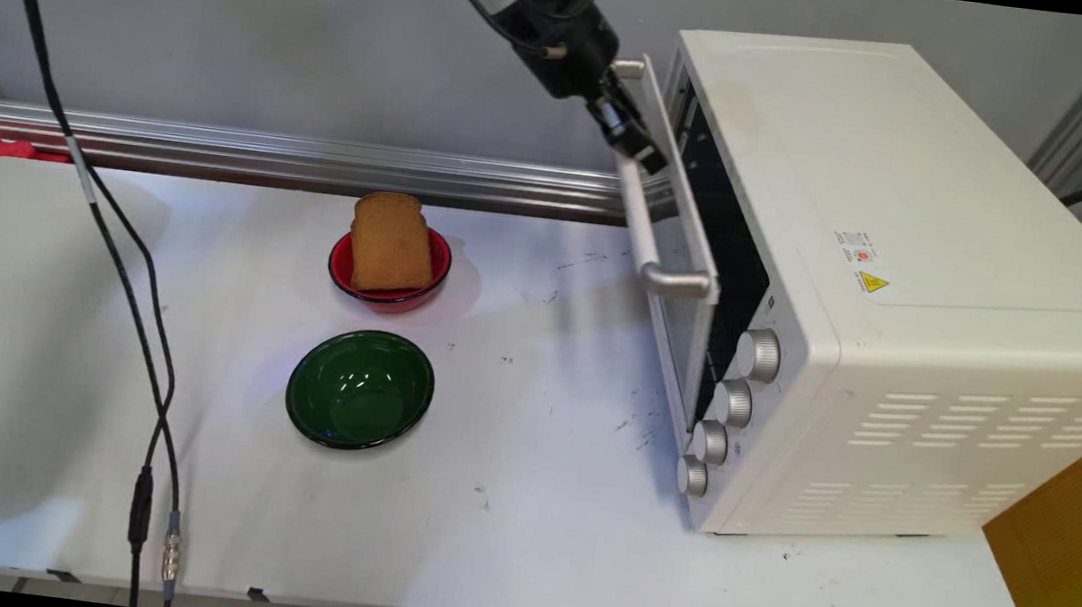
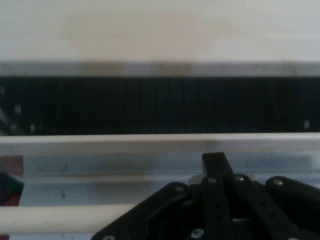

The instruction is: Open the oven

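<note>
**Kid:** Green bowl (image 1: 360,390) is closest to us. What's in it?

**Helper:** Nothing. It sits on the table (image 1: 528,523), far down and left of the gripper (image 1: 636,143). Just behind it, the red bowl (image 1: 340,267) holds a bread slice (image 1: 391,242).

**Kid:** And the gripper?

**Helper:** It's up at the top end of the handle (image 1: 640,223), right against it. It is closed.

**Kid:** Is the oven (image 1: 910,232) open?

**Helper:** The door (image 1: 688,289) is open just a crack.
</note>
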`<state>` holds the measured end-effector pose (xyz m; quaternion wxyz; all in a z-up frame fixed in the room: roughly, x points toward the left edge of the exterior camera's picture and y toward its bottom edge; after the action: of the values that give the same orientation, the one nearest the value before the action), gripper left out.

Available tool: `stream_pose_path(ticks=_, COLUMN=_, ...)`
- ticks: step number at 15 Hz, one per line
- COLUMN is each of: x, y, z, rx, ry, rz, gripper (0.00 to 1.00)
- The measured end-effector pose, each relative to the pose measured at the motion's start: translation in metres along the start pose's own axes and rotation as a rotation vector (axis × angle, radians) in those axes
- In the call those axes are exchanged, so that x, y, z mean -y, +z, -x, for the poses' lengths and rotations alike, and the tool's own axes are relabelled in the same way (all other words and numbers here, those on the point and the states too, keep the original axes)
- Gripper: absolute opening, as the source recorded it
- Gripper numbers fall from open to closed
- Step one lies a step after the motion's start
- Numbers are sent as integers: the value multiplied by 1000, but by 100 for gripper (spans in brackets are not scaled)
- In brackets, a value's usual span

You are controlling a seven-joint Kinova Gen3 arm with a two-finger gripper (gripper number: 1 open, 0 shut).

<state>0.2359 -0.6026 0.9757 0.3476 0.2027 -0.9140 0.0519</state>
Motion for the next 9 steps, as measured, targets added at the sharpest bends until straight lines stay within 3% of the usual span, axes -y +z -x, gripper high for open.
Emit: stream_pose_path(ticks=9, x=0, y=-23, z=46, rx=89, ry=7, rz=10, gripper=0)
